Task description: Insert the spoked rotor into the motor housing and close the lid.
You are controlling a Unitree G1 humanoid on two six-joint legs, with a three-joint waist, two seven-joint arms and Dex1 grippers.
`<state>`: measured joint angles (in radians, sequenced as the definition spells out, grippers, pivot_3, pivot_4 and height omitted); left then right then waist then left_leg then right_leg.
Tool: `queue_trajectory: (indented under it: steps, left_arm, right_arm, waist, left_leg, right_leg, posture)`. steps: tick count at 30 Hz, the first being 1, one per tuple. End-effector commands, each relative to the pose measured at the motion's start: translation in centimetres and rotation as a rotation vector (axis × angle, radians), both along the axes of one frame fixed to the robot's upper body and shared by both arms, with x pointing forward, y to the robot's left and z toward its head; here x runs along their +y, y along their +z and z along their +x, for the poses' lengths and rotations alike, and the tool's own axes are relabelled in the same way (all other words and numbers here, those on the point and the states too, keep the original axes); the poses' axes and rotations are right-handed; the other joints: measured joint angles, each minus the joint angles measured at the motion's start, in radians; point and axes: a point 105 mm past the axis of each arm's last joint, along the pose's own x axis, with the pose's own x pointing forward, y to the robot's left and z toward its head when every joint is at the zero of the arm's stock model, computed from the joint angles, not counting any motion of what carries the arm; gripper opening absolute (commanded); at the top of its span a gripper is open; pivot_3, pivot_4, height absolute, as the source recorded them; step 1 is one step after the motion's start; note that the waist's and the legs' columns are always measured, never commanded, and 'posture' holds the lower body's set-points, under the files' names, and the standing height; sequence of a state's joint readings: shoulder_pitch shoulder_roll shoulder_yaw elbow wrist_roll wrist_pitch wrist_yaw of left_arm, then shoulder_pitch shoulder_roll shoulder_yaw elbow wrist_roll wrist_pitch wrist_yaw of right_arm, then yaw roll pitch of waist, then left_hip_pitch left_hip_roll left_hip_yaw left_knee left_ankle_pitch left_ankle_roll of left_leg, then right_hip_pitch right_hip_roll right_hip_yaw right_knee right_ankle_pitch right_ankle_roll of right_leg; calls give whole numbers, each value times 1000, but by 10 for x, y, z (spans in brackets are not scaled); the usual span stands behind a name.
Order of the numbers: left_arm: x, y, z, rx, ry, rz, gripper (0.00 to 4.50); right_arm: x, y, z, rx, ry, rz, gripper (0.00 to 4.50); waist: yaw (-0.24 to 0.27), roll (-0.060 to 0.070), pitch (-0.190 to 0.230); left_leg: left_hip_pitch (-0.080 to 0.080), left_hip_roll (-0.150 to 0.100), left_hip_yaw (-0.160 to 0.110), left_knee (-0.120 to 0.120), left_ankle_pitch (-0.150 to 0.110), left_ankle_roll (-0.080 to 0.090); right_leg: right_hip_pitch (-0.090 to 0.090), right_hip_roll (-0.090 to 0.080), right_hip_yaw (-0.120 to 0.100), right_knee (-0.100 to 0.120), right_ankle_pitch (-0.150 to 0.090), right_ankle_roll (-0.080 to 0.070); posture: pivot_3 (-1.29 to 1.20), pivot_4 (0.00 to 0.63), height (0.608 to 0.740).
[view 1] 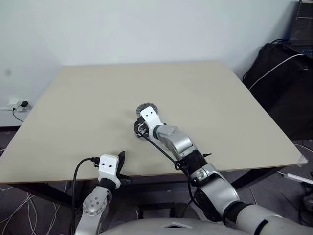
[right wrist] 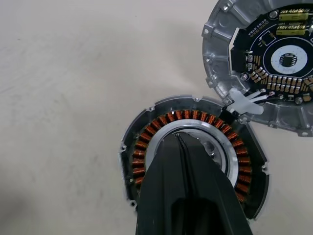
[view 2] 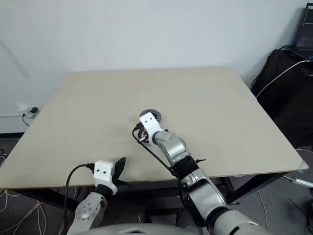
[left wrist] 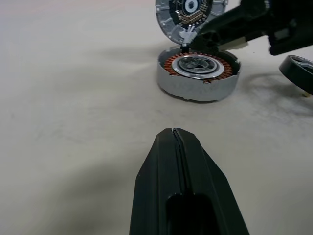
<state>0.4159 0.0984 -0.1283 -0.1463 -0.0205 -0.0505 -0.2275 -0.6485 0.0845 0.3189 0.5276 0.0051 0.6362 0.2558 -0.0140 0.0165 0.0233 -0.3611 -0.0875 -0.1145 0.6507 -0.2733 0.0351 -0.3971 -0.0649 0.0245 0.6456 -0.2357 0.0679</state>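
1. Pale tabletop point(view 1: 88, 112) is stretching bare around our work, with white wall behind and dark bags off our right side.
2. We are holding our right gripper point(right wrist: 180, 142) pinched shut and empty, its tip hovering over the silvery centre of the motor housing point(right wrist: 146, 147), inside the copper windings.
3. Just beyond that tip, the lid point(right wrist: 220, 58) is lying open beside the housing, circuit face up, joined to it by a small tab and thin wires.
4. Our left gripper point(left wrist: 174, 134) is waiting shut and empty near the table's front edge, well short of the housing.
5. We are judging both metal parts rigid and fairly heavy; the wires look fragile, so the lid's ribbed rim is looking like the safest hold.
6. Open room is lying on every side.
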Motion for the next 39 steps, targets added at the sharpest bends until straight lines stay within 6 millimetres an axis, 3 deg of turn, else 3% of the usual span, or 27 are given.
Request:
queue_trajectory:
  steps: [1, 15, 25, 39]
  left_arm:
    - [-4, 3, 2, -13, -18, -19, 0]
    - [-7, 0, -1, -2, -24, -33, 0]
    - [-9, -1, 2, 1, -38, -32, 0]
    - [-9, -3, 3, 17, -49, -23, 0]
  right_arm:
    - [13, 15, 9, -49, 22, 21, 19]
    - [28, 11, 17, -49, 42, 3, 19]
    - [9, 1, 17, -32, 43, -46, 19]
    - [-4, 15, 20, -88, 70, -89, 19]
  waist:
    - [-4, 0, 0]
    - [-13, 2, -1]
    - [-13, 4, -2]
    - [-13, 4, -2]
  left_leg:
    - [0, 0, 0, 0, 0, 0]
    - [0, 1, -2, -2, 1, -2]
    - [0, 1, -2, -2, 2, -3]
    - [0, 1, -2, -2, 2, -3]
  right_leg:
    - [0, 0, 0, 0, 0, 0]
    - [-2, 2, 0, 2, 0, -2]
    - [-2, 2, 0, 2, 0, -2]
    - [-2, 2, 0, 4, -1, -3]
  posture:
    - [0, 0, 740]
    - [0, 0, 740]
    - [0, 0, 740]
    - [0, 0, 740]
